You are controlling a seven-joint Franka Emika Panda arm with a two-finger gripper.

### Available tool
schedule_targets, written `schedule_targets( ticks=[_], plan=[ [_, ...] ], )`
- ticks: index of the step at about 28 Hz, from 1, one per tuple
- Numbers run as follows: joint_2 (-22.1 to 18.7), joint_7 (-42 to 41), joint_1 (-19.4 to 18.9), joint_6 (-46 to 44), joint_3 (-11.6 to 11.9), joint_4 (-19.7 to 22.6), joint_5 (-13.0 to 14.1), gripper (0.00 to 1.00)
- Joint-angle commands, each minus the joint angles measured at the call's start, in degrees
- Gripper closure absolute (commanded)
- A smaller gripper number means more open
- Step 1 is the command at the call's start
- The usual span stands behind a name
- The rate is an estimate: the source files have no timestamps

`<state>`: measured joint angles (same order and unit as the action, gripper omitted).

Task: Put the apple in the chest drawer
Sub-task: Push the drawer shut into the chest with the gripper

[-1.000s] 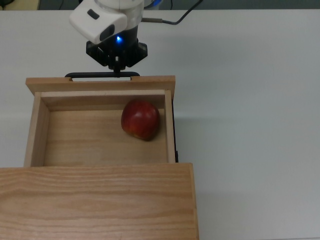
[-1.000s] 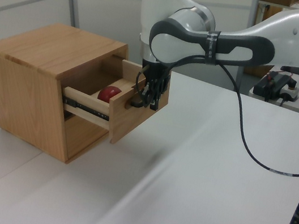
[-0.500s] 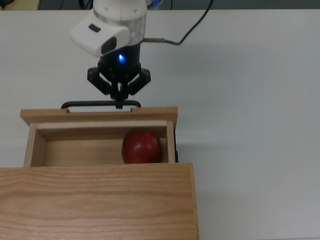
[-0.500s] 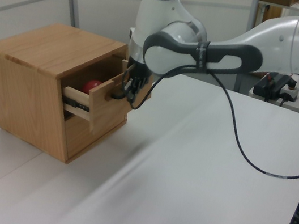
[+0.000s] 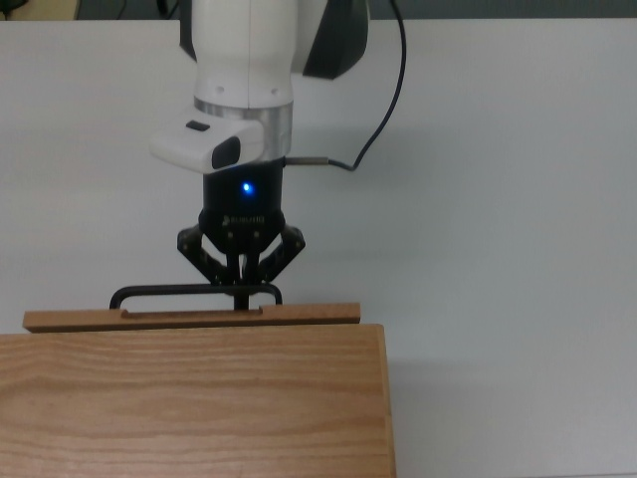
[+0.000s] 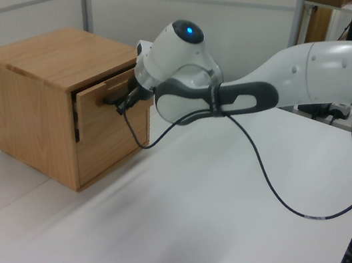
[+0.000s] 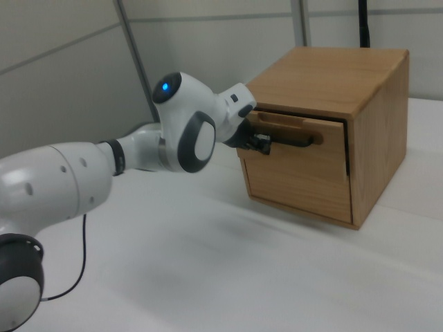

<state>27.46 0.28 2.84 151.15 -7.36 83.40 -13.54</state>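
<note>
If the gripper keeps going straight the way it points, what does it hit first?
The gripper points at the chest drawer front and sits at its black handle; the handle, then the nearly closed front panel, comes first.

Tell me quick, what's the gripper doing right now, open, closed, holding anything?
Gripper: closed on the drawer handle; drawer nearly shut.

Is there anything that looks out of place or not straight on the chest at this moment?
One small thing: the chest drawer is not flush with the chest; its front stands out a little. The gripper is at the handle. Nothing looks spilled or damaged.
</note>
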Motion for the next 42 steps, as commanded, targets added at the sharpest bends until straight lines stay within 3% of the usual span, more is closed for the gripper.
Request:
schedule_targets(
  ticks=[1,14,19,27,33,39,42],
  plan=[
    [4.35,-0.98,0.23,9.24,0.33,-1.31,-2.01,1.00],
    [4.88,-0.80,0.15,9.77,0.24,-1.22,-2.45,1.00],
    [8.03,-0.98,-0.12,10.82,0.15,-2.80,-2.80,1.00],
    [8.05,-0.89,-0.21,11.27,0.15,-2.81,-2.80,1.00],
    [3.66,-0.63,-0.03,7.07,-0.37,-1.67,-1.92,1.00],
    [-3.01,-0.45,-0.03,-11.89,-2.12,-1.40,-1.57,1.00],
    [-4.78,-0.45,-0.03,-17.28,-2.39,-1.49,0.35,1.00]
  ],
)
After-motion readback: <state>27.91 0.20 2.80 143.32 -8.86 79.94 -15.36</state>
